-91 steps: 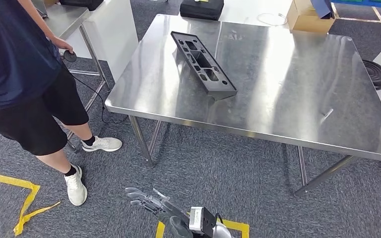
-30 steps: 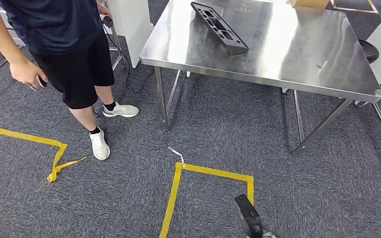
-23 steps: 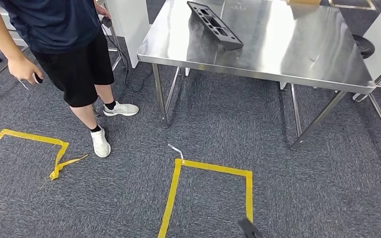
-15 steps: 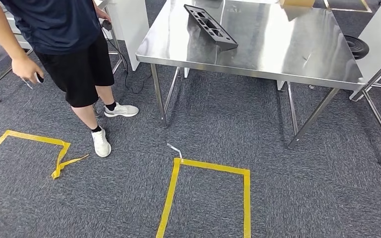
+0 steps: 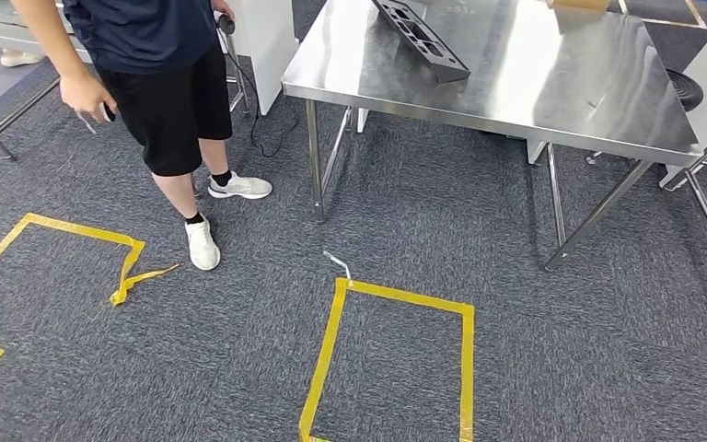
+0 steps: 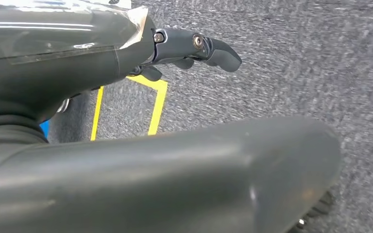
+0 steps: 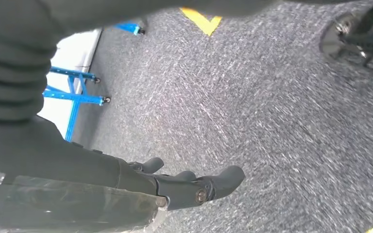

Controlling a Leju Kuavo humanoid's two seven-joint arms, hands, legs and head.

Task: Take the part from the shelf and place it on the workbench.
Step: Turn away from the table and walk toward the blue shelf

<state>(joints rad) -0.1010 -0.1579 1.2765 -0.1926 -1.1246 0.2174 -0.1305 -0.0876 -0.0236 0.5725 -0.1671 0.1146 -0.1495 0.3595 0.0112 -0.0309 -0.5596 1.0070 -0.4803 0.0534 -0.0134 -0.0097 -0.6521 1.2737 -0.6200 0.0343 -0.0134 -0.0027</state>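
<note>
From my head camera I'm looking down at grey carpet (image 5: pixel 534 368) with the steel workbench (image 5: pixel 552 83) at the top of the view. The part (image 5: pixel 421 37), a long black tray-like piece with cut-outs, lies flat on the workbench near its left end, running at a slant, its far end cut off by the top of the frame. Nothing of mine is touching it.

On my left wrist camera, the left hand (image 6: pixel 184 48) hangs over the carpet, dark fingers (image 6: pixel 218 51) reaching out loosely and apart, nothing in them. A yellow tape line (image 6: pixel 155 104) on the floor sits beyond it.

On my right wrist camera, the right hand (image 7: pixel 189 187) hangs the same way, fingers (image 7: pixel 223 179) extended and separated, holding nothing, with carpet below and a blue frame (image 7: pixel 75 94) off to one side.

In the head view, a person (image 5: pixel 161 83) in a dark shirt, black shorts and white shoes stands left of the workbench, a small dark object in the hand (image 5: pixel 87 92) nearest me. A yellow tape square (image 5: pixel 396 359) marks the floor in front of me, and another tape outline (image 5: pixel 64 244) lies to the left, near the person's feet.
</note>
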